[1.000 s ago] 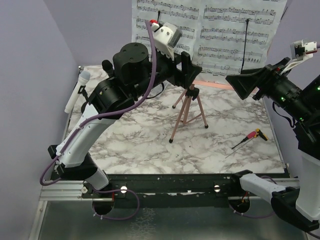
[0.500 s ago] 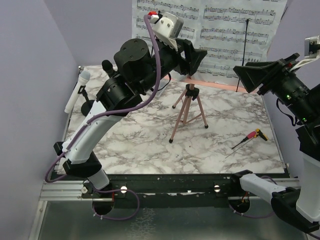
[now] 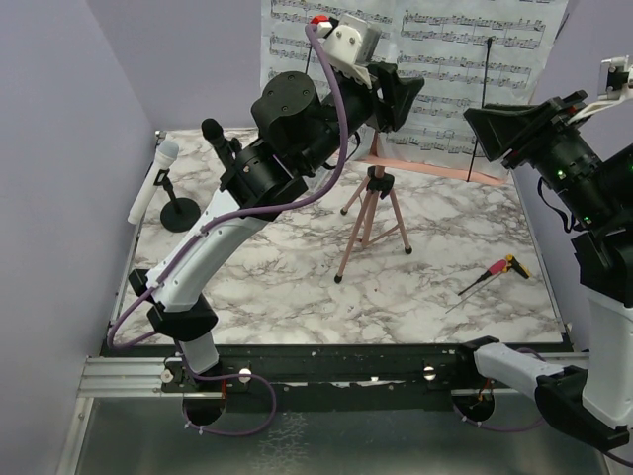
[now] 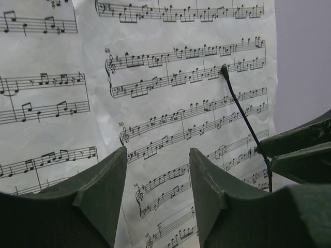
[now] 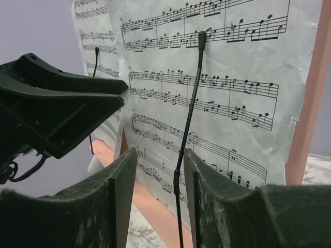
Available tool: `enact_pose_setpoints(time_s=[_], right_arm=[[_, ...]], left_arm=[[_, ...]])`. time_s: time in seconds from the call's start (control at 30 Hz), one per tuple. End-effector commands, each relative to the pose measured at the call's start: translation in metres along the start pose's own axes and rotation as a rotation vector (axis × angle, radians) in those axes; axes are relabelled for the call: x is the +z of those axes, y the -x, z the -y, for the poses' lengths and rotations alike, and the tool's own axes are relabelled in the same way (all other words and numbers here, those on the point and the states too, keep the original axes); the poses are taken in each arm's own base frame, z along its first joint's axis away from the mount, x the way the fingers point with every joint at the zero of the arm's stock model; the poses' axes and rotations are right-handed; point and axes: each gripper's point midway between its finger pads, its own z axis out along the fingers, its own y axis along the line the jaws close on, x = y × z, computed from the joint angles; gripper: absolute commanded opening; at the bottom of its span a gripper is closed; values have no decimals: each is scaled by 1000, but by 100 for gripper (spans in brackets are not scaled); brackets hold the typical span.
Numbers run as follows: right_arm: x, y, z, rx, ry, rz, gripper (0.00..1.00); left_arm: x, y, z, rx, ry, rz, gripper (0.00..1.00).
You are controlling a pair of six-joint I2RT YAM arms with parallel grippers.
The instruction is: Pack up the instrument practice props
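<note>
**Marble top, lilac walls, two stray tools**

The table (image 3: 287, 297) has a white top veined in grey, like marble. Plain lilac walls (image 3: 59, 148) close it in on the left, far and right sides. The same lilac fills the right edge of the left wrist view (image 4: 305, 51) and the upper left of the right wrist view (image 5: 31, 26). On the right side, close to the table's edge, lie two thin tools – their handles, one red, one yellow and black, point far-right. An aluminium rail (image 3: 129, 374) runs along the near edge, joined to a black crossbar (image 3: 336, 361) – below them lies a dull grey metal sheet (image 3: 326, 440)
</note>
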Motion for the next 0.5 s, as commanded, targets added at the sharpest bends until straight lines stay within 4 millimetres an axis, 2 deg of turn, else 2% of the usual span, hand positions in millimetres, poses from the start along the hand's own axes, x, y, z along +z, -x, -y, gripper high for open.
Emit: enact_pose_setpoints(time_s=[0.0,0.27,0.47], right_arm=[[11,3,5,0,-9,29,43],[15,3,5,-6,4,40,27],[16,2,4,-7,11,38,18]], left_arm=[[-5,43,-9,6,38,128,52],[2,42,-2,-28,-27,139,51],[8,42,-5,-50,-40,155,49]])
